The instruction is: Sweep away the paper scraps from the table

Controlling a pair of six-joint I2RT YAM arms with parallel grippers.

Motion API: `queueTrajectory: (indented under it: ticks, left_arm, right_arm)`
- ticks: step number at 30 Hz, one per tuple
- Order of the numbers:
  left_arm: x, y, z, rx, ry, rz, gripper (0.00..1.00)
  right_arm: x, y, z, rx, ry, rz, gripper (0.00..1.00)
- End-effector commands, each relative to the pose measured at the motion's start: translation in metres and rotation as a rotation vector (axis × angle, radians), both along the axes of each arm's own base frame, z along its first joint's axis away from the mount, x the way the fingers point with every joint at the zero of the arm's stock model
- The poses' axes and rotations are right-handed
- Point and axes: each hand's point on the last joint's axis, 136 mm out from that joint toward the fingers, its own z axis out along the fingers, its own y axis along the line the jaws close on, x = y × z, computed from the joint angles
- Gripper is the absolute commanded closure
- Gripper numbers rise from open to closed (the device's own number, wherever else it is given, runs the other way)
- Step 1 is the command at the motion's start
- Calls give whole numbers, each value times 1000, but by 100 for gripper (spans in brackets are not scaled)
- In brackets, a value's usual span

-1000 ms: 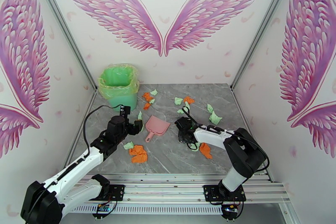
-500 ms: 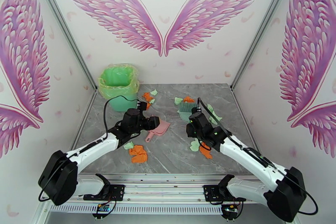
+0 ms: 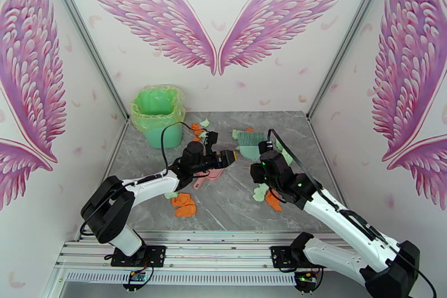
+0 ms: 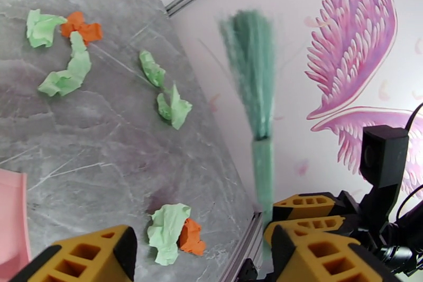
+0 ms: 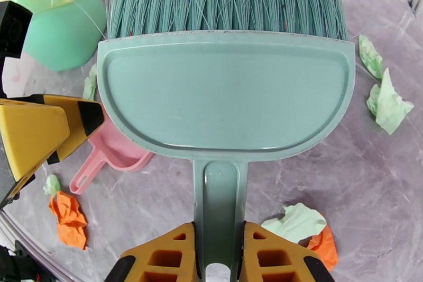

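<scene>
Orange and mint paper scraps lie scattered on the grey marble table (image 3: 223, 215): an orange wad (image 3: 184, 204) at front left, a green and orange pair (image 3: 262, 193) by the right arm, and more near the bin (image 3: 196, 128). My right gripper (image 5: 219, 251) is shut on the handle of the teal brush (image 5: 222, 92), holding it over the table's middle (image 3: 251, 141), bristles pointing away. My left gripper (image 3: 226, 156) hovers open above the pink dustpan (image 3: 211, 173), nothing between its yellow fingers (image 4: 79, 256). The left wrist view shows several scraps (image 4: 169, 230) below.
A green bin (image 3: 159, 114) with a yellow liner stands at the back left corner. Aluminium rails edge the table, and winged walls close it in on three sides. The two grippers hang close together near the middle.
My left gripper has swung right from beside the bin to above the dustpan, its jaws narrowing a little. The right arm has lifted the brush toward the far middle.
</scene>
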Motion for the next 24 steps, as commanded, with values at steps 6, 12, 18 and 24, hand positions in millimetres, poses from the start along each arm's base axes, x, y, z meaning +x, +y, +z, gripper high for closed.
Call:
queueTrajectory:
  ticks: [6, 12, 18, 24]
  left_arm:
    - [11, -22, 17, -75, -31, -39, 29]
    - [19, -33, 13, -104, -18, -61, 33]
    - [21, -38, 12, -111, -29, -74, 47]
    - [18, -38, 9, -99, -31, -87, 63]
  right_arm:
    - [5, 25, 8, 54, -20, 53, 78]
    - [7, 35, 7, 60, -18, 75, 78]
    - [8, 41, 6, 53, -15, 86, 78]
    - [9, 41, 1, 43, -11, 83, 78]
